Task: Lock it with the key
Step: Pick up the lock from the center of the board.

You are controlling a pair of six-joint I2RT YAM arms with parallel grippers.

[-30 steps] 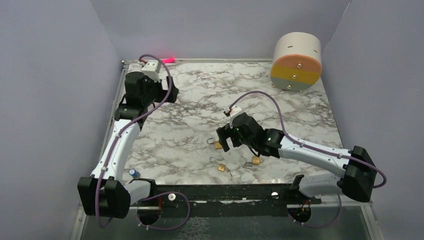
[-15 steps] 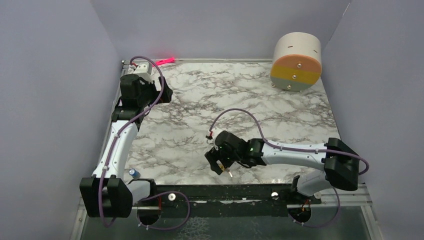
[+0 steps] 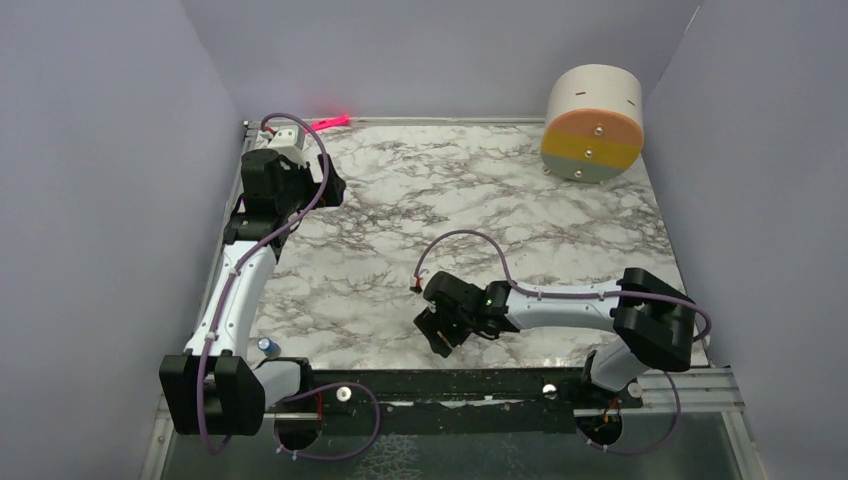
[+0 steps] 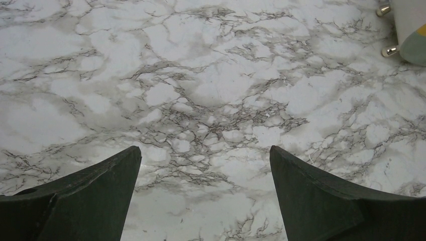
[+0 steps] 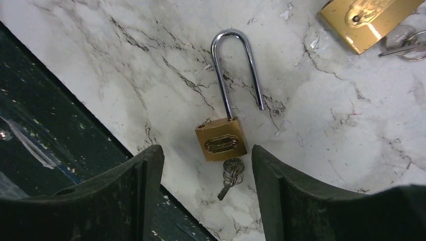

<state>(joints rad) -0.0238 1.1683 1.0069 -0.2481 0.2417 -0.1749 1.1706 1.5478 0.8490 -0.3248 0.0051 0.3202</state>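
In the right wrist view a small brass padlock [image 5: 221, 144] lies flat on the marble, its long silver shackle [image 5: 236, 70] swung open at one end. The key [image 5: 230, 175] sits in the padlock's bottom, with a second key hanging from its ring. My right gripper [image 5: 207, 153] is open just above them, one finger on each side of the padlock body and key, touching neither. In the top view this gripper [image 3: 440, 335] hides the padlock. My left gripper [image 4: 204, 150] is open and empty over bare marble at the far left [image 3: 330, 190].
A second brass padlock [image 5: 369, 20] with keys [image 5: 407, 45] lies just beyond the first. The table's black front strip [image 5: 60, 140] runs close beside the padlock. A round cream, orange and green drum [image 3: 592, 122] stands at the back right.
My right gripper swung from the table's middle toward the near edge and lowered over the front padlock. My left arm drew back slightly, then held still.
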